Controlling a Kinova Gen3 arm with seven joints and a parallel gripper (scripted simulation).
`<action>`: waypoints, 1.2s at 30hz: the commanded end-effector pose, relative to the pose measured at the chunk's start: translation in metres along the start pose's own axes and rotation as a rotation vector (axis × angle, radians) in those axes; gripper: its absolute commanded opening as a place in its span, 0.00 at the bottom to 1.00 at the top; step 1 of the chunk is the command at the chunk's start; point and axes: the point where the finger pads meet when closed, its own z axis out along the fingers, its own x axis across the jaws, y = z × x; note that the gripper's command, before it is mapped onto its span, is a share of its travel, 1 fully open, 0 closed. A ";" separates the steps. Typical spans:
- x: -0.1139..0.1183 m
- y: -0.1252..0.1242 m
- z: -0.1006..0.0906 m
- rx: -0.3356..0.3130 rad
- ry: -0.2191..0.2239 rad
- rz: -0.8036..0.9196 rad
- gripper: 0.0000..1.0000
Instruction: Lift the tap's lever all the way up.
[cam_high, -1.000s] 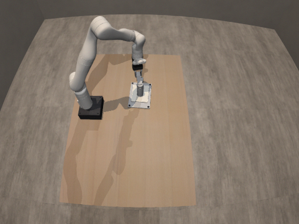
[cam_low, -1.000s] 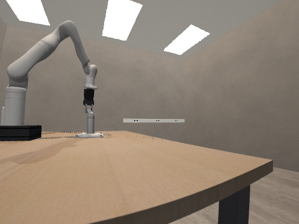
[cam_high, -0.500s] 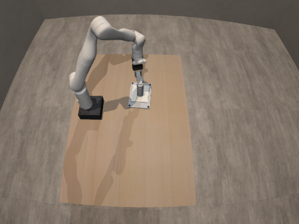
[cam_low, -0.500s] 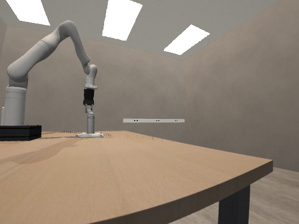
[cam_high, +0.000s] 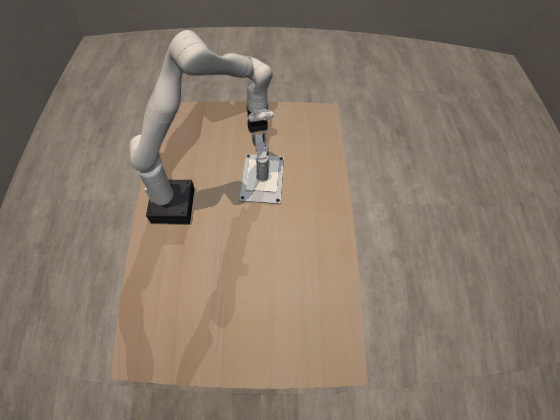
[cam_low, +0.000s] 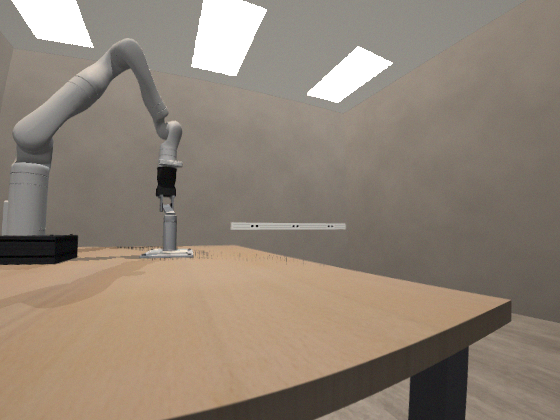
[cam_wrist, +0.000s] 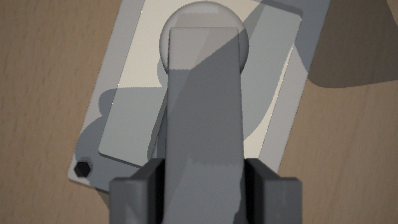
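The tap (cam_high: 261, 170) is a grey cylinder standing upright on a square metal base plate (cam_high: 262, 186) on the wooden table. Its flat grey lever (cam_high: 260, 145) rises steeply from the top of the cylinder. It also shows in the side view (cam_low: 169, 208) and fills the middle of the wrist view (cam_wrist: 204, 115). My gripper (cam_high: 259, 134) hangs straight down over the tap and is shut on the lever's free end. In the wrist view the two dark fingers press on the lever from both sides. The tap's round top (cam_wrist: 204, 41) shows beyond the lever.
The arm's black base block (cam_high: 170, 201) stands on the table to the left of the tap. A bolt head (cam_wrist: 82, 168) marks a corner of the base plate. A white bar (cam_low: 288, 226) is on the far wall.
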 end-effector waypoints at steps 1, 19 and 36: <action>0.000 0.000 -0.001 0.000 -0.002 0.000 0.00; 0.000 0.000 -0.001 0.000 -0.002 0.000 0.00; 0.000 0.000 -0.001 0.000 -0.002 0.000 1.00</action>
